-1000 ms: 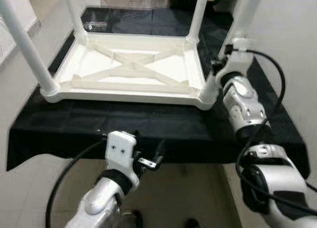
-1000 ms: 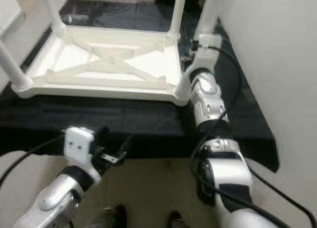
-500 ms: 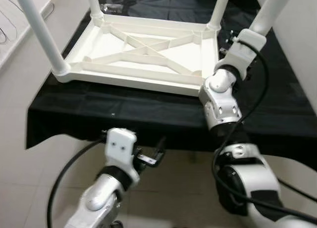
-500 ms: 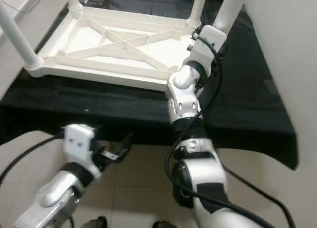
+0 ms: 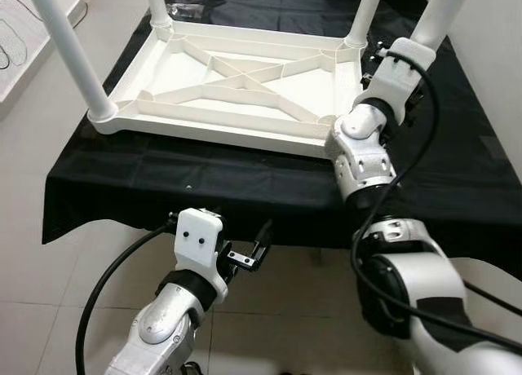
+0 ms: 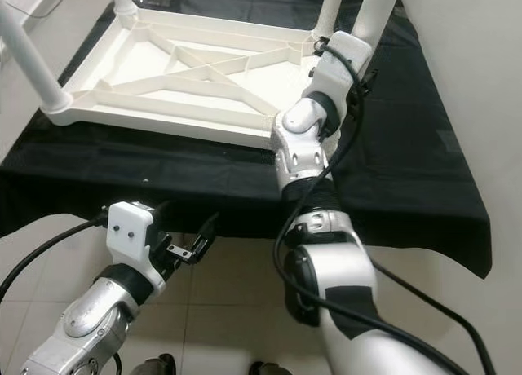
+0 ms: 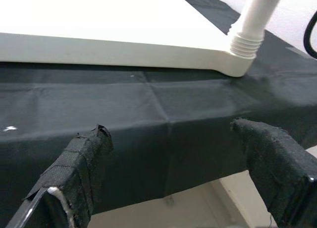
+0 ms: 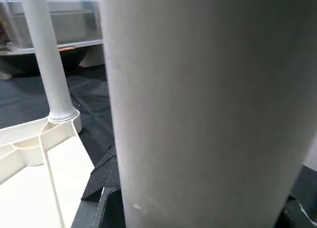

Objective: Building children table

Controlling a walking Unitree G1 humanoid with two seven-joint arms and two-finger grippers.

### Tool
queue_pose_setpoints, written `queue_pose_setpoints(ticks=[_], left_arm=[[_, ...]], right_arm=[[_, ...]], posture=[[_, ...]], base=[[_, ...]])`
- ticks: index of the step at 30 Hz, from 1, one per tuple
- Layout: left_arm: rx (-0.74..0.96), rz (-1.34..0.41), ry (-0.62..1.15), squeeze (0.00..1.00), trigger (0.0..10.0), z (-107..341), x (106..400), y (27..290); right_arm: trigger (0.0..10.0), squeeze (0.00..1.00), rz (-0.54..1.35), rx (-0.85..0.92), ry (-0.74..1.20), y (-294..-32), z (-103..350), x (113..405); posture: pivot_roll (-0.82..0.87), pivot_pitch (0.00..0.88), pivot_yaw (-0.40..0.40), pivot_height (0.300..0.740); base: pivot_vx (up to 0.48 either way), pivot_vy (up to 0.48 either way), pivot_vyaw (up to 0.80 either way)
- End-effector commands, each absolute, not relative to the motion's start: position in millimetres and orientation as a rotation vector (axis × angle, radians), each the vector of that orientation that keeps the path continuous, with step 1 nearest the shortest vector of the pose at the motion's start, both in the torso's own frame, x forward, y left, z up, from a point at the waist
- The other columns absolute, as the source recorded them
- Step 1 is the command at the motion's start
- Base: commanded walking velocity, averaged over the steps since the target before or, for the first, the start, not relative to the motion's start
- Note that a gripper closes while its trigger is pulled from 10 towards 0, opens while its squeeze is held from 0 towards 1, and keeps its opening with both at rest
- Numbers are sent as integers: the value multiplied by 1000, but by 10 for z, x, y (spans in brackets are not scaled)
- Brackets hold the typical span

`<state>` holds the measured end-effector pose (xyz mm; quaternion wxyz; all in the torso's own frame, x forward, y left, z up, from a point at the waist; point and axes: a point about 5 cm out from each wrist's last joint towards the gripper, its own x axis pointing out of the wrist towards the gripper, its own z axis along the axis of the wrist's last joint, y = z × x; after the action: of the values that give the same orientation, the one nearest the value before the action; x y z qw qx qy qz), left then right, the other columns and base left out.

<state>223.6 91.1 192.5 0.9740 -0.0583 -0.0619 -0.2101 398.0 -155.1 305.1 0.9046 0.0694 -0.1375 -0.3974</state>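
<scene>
Children's table lay upside down on the black-draped desk, underside ribs facing up in an X pattern, white legs screwed in at the corners and pointing up.

Right hand was up at the near right corner, beside the leg there. Right wrist view had that leg right against the camera, with a black finger visible on one side of it and another dark tip at the far edge — looked clenched around the leg, though finger contact itself was hidden behind the tube, so probably but not certainly a firm grip.

Left hand was in front of the desk's near edge, about level with the desk top and above the tiled floor. Its fingers were spread wide apart with nothing between them — released, well clear of the table.

Left wrist view looked along the cloth toward the table's rim and one corner leg socket.

Far left leg and the two rear legs stood upright in their sockets. A clear plastic bin sat behind the desk.
</scene>
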Motion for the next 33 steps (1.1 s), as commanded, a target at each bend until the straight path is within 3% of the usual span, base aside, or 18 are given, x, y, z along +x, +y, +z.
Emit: queue_pose_setpoints(ticks=[1,15,19,24,28,33], left_arm=[[-121,-428,-99,0,10000,1860,2228,889],[-115,-424,-101,0,10000,1840,2249,905],[-114,-423,-102,0,10000,1837,2250,908],[-118,-423,-104,0,10000,1832,2257,890],[-119,-423,-105,0,10000,1832,2259,886],[-111,-430,-108,0,10000,1822,2277,884]], right_arm=[[10000,0,-945,128,-33,-1714,2538,3983],[10000,0,-945,266,-78,-1800,2727,4026],[10000,0,-939,250,-154,-1812,2865,4025],[10000,0,-889,247,-385,-1798,3325,3977],[10000,0,-877,254,-415,-1790,3384,3964],[10000,0,-742,272,-589,-1729,3672,3856]], posture=[[106,277,-61,740],[109,265,-67,740],[108,262,-67,740],[104,255,-68,740],[104,254,-69,740],[102,233,-62,740]], base=[[0,0,0],[0,0,0],[0,0,0],[0,0,0],[0,0,0],[0,0,0]])
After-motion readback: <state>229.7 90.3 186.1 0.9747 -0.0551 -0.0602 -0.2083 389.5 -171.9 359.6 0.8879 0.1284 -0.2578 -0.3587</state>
